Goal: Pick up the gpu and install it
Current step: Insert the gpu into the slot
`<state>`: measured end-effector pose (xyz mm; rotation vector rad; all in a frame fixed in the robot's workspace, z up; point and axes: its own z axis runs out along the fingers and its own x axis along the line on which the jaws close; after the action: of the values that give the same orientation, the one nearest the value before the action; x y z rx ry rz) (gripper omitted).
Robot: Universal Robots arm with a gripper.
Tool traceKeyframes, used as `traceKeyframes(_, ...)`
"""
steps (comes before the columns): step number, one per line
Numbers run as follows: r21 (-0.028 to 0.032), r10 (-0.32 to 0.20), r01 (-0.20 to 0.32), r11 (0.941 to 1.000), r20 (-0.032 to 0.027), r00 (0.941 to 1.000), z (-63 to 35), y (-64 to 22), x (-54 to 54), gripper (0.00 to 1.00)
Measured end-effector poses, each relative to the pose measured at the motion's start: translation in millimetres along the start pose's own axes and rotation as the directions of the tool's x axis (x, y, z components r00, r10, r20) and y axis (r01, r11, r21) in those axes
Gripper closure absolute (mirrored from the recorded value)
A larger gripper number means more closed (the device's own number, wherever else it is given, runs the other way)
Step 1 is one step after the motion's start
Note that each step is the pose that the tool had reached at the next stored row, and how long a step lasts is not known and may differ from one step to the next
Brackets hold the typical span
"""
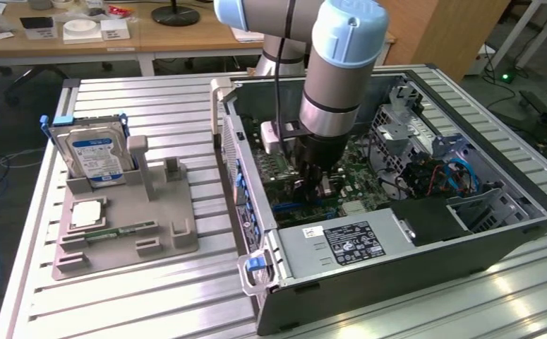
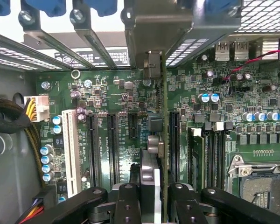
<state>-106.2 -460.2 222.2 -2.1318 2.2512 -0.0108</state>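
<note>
The pick-up is done: the end effector [image 2: 151,198] is closed on the gpu [image 2: 157,140] and holds it inside the open computer case [image 1: 368,300], which lies on the bench [image 1: 141,106]. What remains is the seating itself. The card hangs on edge over the motherboard [image 2: 112,88] in the middle of the case, in line with the row of long black expansion slots [image 2: 92,149]. Its far end reaches the metal bracket openings [image 2: 154,28] at the case's back wall. Whether its lower edge has entered a slot cannot be told, so I judge the install as under way, not finished.

Seen edge-on from the wrist, the gpu is a thin green board with grey blocks and small silver parts standing off one face. The black fingers [image 2: 126,203] press it from both sides near its closer end. Outside the case, on the grey holder [image 1: 127,233] beside it, a hard drive [image 1: 94,155] stands upright.
</note>
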Motion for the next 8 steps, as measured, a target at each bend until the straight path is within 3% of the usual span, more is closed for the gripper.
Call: traceKeyframes(8,0.0,0.0,0.0,1.0,0.0001,1.0,0.6,0.0,-0.4,0.72)
